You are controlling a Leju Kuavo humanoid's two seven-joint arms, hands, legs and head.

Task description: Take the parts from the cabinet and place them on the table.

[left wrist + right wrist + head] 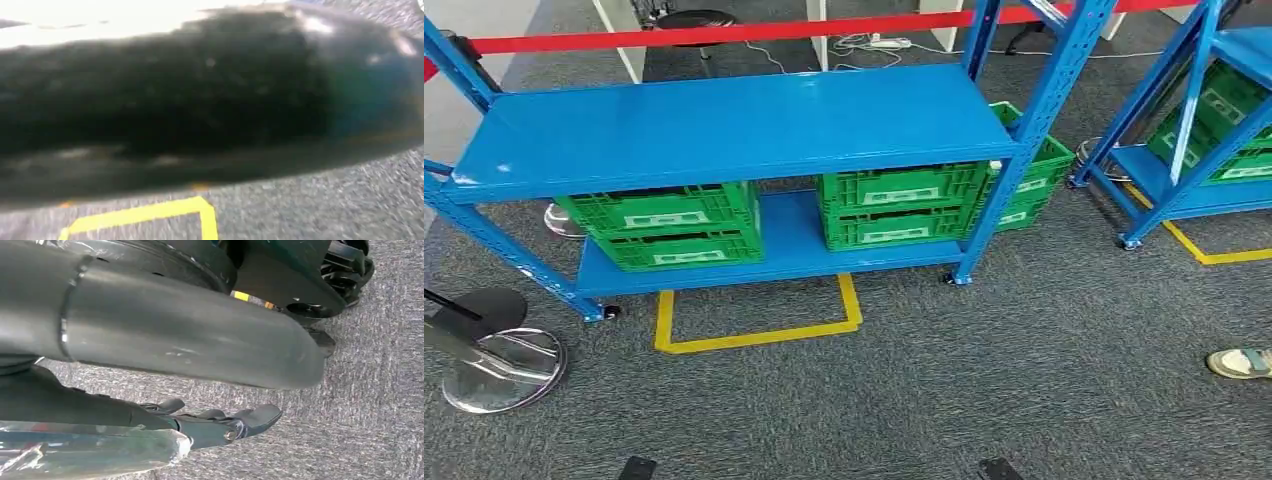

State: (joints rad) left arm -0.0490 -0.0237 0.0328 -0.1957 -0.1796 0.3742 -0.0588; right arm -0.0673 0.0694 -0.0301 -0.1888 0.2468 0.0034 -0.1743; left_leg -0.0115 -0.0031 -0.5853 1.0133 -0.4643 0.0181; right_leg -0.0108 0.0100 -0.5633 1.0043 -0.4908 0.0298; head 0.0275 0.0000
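The parts, unseen and presumably inside the crates (pixel 664 226) on the rack's (pixel 724 125) lower shelf, lie ahead and low – the right hand (pixel 190 355) hangs empty with fingers apart, while the left hand's state cannot be told.

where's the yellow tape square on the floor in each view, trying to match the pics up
Head view: the yellow tape square lies on the grey carpet just in front of the blue rack, below the gap between the green crates.
Left wrist view: a corner of the yellow tape at the lower edge, under a blurred dark shape.
Right wrist view: no tape square to be made out.
Shared landmark: the grey carpet.
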